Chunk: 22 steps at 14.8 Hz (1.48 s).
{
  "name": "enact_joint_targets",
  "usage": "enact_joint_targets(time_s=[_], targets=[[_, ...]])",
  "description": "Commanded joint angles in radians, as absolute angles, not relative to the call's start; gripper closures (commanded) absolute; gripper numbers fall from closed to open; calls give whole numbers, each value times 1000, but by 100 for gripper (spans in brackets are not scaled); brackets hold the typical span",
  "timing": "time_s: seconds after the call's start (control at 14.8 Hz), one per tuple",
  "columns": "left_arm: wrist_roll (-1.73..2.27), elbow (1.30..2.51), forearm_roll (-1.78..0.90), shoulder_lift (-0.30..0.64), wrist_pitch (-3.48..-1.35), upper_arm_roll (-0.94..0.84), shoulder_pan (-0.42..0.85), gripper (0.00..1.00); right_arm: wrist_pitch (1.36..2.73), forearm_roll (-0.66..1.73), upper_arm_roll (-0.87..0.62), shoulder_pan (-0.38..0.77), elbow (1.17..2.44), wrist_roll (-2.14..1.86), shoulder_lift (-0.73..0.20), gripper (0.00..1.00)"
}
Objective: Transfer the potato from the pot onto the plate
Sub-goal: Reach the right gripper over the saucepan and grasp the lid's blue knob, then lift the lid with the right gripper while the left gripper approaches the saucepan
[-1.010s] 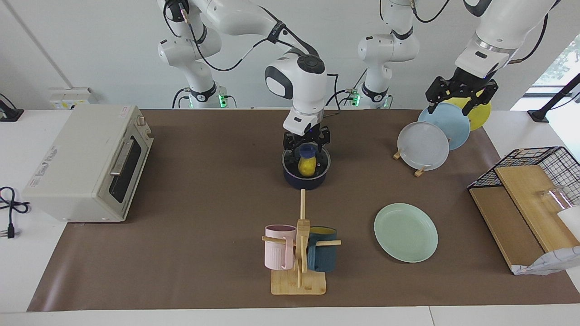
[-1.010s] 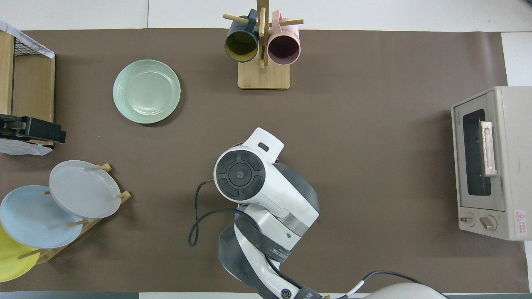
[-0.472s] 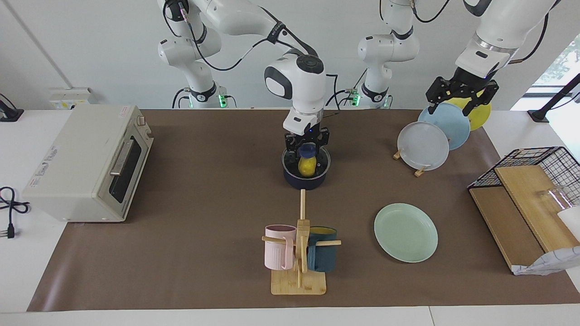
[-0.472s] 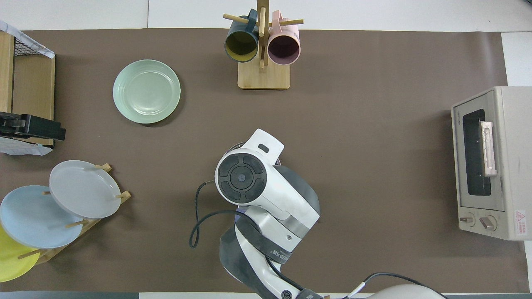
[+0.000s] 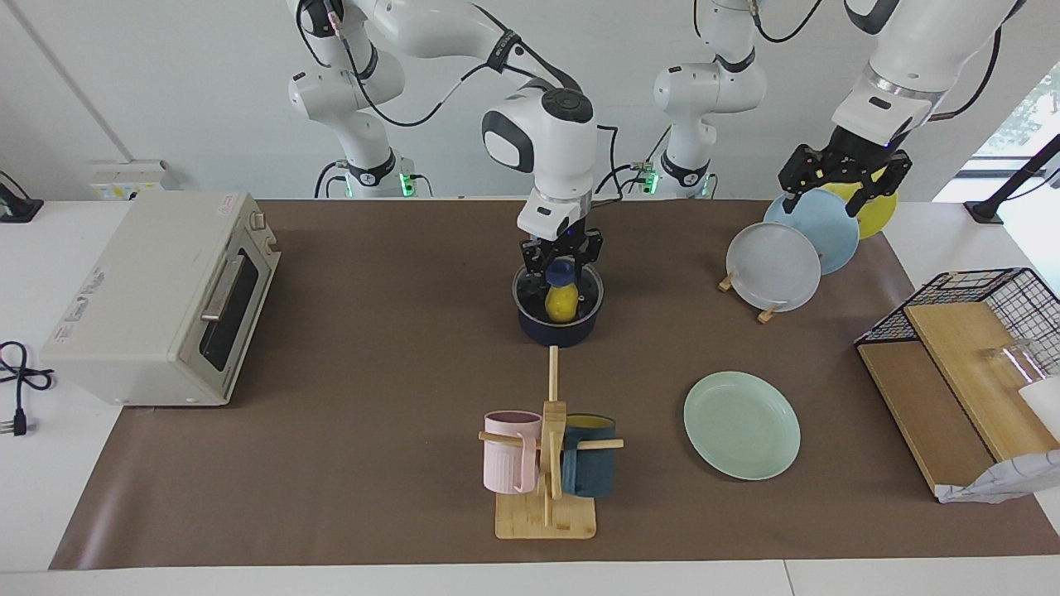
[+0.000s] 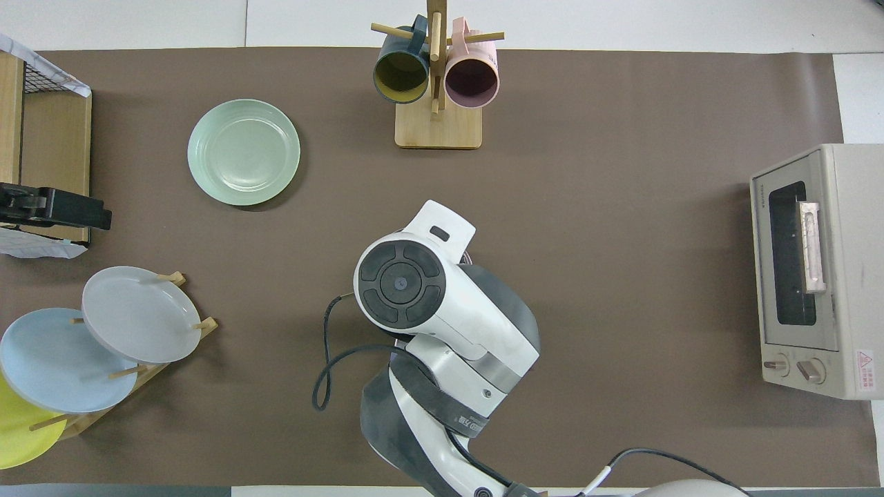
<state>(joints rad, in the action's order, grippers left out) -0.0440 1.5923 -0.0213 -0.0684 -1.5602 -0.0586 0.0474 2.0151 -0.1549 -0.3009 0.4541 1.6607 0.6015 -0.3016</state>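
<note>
two arms at a table laid with matte brown paper. within the last second: right gripper (image 5: pixel 561 263) gone from wide apart to fingertips pinched on the small blue knob (image 5: pixel 562 271) of the round clear glass lid (image 5: pixel 581 290), wrist a touch higher than before. lid on the rim or barely off it; cannot tell which.

likely meaning: cover coming off first, potato not yet touched, transfer hardly begun.

small bright yellow lumpy oval toy potato (image 5: pixel 561 305), smooth and plastic-looking, upright inside the small dark navy saucepan (image 5: pixel 559 334), seen through the glass, mid-table and near the robots. hidden under the right arm in the overhead view.

round pale mint-green plate (image 5: pixel 741 425) with a shallow raised rim, bare, flat on the paper, farther from the robots than the saucepan and toward the left arm's end, well apart from it.

left gripper (image 5: pixel 831 195) waiting, jaws spread wide on nothing, over the wooden rack (image 5: pixel 768 313) of glossy grey-white, light blue and yellow plates.

glass probably slick and the knob small: risk of the lid tilting.
</note>
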Motion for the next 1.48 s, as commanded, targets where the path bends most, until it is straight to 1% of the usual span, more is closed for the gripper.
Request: enact_joint_targets(time_s=[0.0, 0.2, 0.34, 0.47, 0.54, 0.74, 0.88, 1.01, 1.08, 1.21, 1.41], targets=[[-40, 1634, -31, -101, -1589, -58, 43, 0, 1927, -169, -302, 364, 1592, 461, -285, 64], [-40, 1637, -31, -103, -1589, -58, 48, 0, 1910, -152, -302, 224, 1603, 278, -275, 64], [-35, 1658, -31, -113, -1595, -60, 55, 0, 1916, -152, -299, 154, 1652, 178, -256, 63], [26, 1686, -31, -121, -1649, -69, 72, 0, 1930, -150, -299, 75, 1689, 71, -249, 63], [67, 1692, -31, -120, -1658, -75, 110, 0, 1945, -150, -288, 48, 1713, 16, -239, 63], [245, 1706, -31, -100, -1722, -75, 217, 0, 2044, -131, -175, 40, 1856, -113, -186, 63], [337, 1723, -31, -81, -1768, -75, 288, 0, 2155, -106, -118, 41, 1980, -165, -147, 63], [397, 1723, -31, -42, -1793, -75, 354, 0, 2262, -100, -104, 43, 2089, -176, -118, 62], [416, 1727, -32, -23, -1824, -75, 392, 0, 2282, -100, -104, 44, 2108, -172, -117, 62], [443, 1752, -34, 3, -1861, -77, 428, 0, 2310, -65, -104, 44, 2124, -166, -118, 62], [466, 1792, -34, 83, -1926, -75, 511, 0, 2318, -38, -104, 43, 2154, -166, -117, 58]])
